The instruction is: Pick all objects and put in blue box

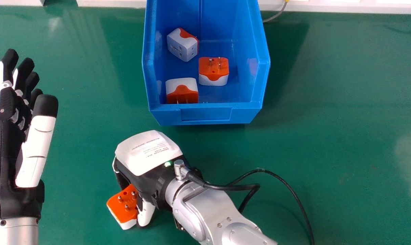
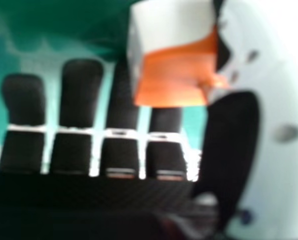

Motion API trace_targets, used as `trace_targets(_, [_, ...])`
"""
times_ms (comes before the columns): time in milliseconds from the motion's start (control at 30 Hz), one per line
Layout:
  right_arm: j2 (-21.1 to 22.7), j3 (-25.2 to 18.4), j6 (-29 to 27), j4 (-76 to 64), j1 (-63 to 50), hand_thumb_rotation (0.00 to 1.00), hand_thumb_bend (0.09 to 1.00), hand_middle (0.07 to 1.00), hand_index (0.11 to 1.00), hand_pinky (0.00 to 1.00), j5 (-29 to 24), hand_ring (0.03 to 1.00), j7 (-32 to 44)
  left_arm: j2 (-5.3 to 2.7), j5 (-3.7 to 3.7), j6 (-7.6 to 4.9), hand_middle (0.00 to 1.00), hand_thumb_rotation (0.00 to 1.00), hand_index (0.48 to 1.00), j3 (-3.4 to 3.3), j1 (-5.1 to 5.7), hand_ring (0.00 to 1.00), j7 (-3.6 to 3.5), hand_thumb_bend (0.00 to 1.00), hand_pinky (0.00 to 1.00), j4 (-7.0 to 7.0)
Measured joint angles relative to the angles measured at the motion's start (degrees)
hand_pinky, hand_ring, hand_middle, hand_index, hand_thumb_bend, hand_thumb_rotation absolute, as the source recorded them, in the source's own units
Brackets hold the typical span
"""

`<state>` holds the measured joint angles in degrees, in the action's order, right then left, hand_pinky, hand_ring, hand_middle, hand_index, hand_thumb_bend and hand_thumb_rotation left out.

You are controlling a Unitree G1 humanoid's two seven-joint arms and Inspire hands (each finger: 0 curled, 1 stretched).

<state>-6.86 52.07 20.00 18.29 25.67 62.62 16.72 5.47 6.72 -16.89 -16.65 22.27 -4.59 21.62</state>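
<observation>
My right hand (image 1: 147,153) is low in the middle of the head view, back upward. Between its thumb and fingers is an orange and white adapter (image 1: 122,204), its metal pins facing up. In the right hand view the adapter (image 2: 175,70) lies against the fingertips and thumb of my right hand (image 2: 81,95). The blue box (image 1: 205,114) stands beyond that hand and holds a white and orange adapter (image 1: 182,46), another with pins up (image 1: 213,71) and one near the front wall (image 1: 182,91). My left hand (image 1: 13,143) stays at the left edge, its fingers straight.
A black cable (image 1: 283,182) loops from my right wrist across the green table (image 1: 328,136). Behind the box runs a pale ledge (image 1: 328,6) with a thin grey cable (image 1: 277,15) beside the box.
</observation>
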Motion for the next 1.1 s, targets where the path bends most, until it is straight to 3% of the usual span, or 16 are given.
trace_targets(367, [0.4,-0.9,-1.5,0.0,0.0,0.00,0.523,0.449,0.499,0.14,-3.1,0.210,-0.6,0.12,-0.08,0.07,0.97,0.82,0.973,-0.17,-0.03,0.96,-0.02,0.82,0.95,0.03])
trace_targets(900, [1.3,-2.3,-2.8,-1.5,-0.4,0.00,0.514,0.433,0.519,0.18,-4.5,0.273,-3.4,0.14,-0.08,0.34,0.96,0.82,0.971,-0.18,0.01,0.96,-0.03,0.83,0.94,0.34])
trace_targets(1100, [2.5,-2.7,-2.6,-5.0,-1.3,0.00,0.514,0.440,0.518,0.20,-4.6,0.296,-3.4,0.08,-0.04,0.33,0.97,0.82,0.976,-0.20,0.50,0.96,-0.07,0.82,0.95,0.54])
